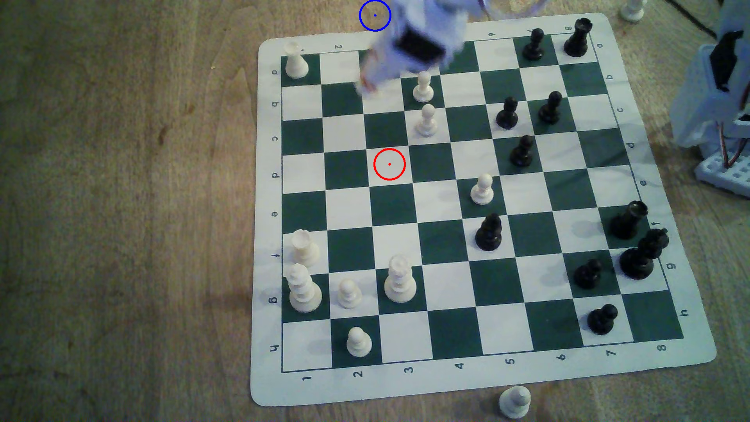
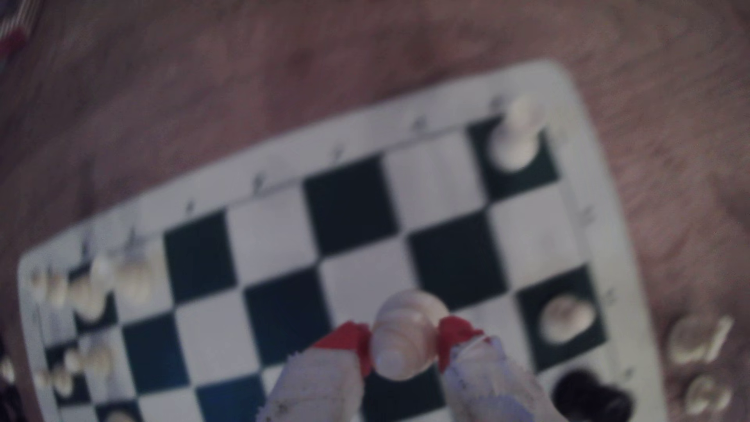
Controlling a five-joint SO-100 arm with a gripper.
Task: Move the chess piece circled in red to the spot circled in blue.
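Closest to my wrist camera, the gripper [image 2: 406,345] has its two red-tipped fingers [image 2: 349,339] pressed against either side of the cream-white chess piece [image 2: 404,341], so the jaws are clamped on it. I see the piece from above, its round body held over the green-and-white chessboard [image 2: 280,251]; the picture is soft, so I cannot make out its top clearly. Beyond the fingers, a white rook [image 2: 515,134] stands on a dark corner square.

On my exterior view, a lone white pawn [image 1: 514,401] stands on the wooden table [image 1: 121,203] just off the board's near edge. Further in, white pieces cluster toward the exterior view's left and black pieces [image 1: 637,251] toward its right. The red ring [image 1: 389,164] sits on a bare white square with nothing standing inside it. Past that, two white pawns [image 1: 425,103] stand one behind the other, just beside the blurred gripper, which hangs over the far rows of the board. I cannot pick out the held piece in that blur. Farthest off, the spot [image 1: 374,15], a blue ring on bare wood, lies just beyond the board's far edge, near the arm but toward the exterior view's left of it.
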